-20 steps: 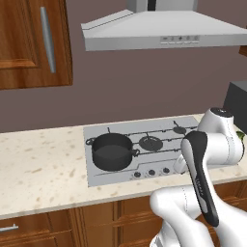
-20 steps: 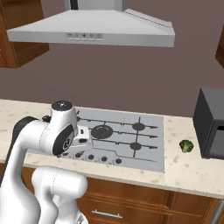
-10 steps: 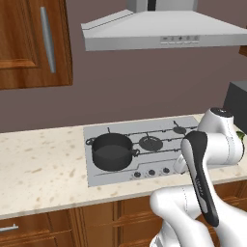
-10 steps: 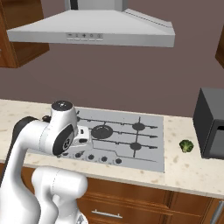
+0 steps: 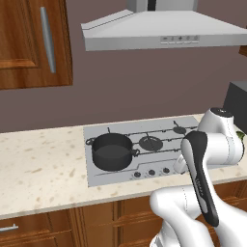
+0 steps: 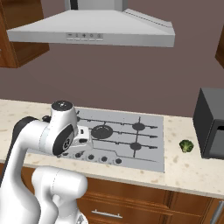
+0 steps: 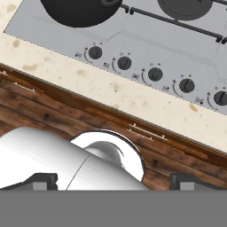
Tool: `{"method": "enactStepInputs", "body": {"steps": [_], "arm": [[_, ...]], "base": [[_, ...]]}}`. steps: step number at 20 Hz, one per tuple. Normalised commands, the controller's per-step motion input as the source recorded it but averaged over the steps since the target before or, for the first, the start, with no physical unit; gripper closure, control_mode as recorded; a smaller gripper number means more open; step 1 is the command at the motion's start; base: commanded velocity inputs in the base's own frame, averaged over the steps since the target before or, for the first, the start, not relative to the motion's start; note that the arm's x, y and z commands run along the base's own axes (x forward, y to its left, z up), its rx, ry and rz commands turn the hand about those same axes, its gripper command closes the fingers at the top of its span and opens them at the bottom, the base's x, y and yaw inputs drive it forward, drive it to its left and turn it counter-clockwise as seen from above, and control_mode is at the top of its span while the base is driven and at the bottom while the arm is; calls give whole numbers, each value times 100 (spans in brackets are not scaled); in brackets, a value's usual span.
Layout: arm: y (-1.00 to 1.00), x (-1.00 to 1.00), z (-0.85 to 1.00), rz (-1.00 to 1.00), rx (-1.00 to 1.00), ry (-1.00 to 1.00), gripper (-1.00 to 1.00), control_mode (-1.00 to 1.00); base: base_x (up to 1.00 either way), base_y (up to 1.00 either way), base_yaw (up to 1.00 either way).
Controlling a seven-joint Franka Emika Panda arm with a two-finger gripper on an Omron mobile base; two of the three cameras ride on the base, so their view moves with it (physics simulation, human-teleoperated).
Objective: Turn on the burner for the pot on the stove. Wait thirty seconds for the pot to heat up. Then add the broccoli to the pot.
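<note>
The dark pot stands on the front left burner of the silver stove, and its lower rim shows at the top of the hand view. A row of small dark knobs runs along the stove's front edge. The green broccoli lies on the counter to the right of the stove. My gripper is open with nothing between its fingers. It hovers above the counter's front edge, looking down at the knobs, and the fingertips stand wide apart.
A grey range hood hangs over the stove. A dark box-shaped appliance stands on the counter right of the broccoli. Speckled beige counter stretches left of the stove. Wooden cabinet fronts lie below the counter edge.
</note>
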Motion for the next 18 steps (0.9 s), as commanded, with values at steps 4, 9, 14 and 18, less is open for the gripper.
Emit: {"method": "enactStepInputs", "body": {"steps": [4, 9, 14, 18], "arm": [[0, 0, 0, 0, 0, 0, -100, -100], [0, 0, 0, 0, 0, 0, -100, -100], [0, 0, 0, 0, 0, 0, -100, -100], [0, 0, 0, 0, 0, 0, -100, -100]], "base": [[0, 0, 0], [0, 0, 0], [0, 0, 0], [0, 0, 0]]}}
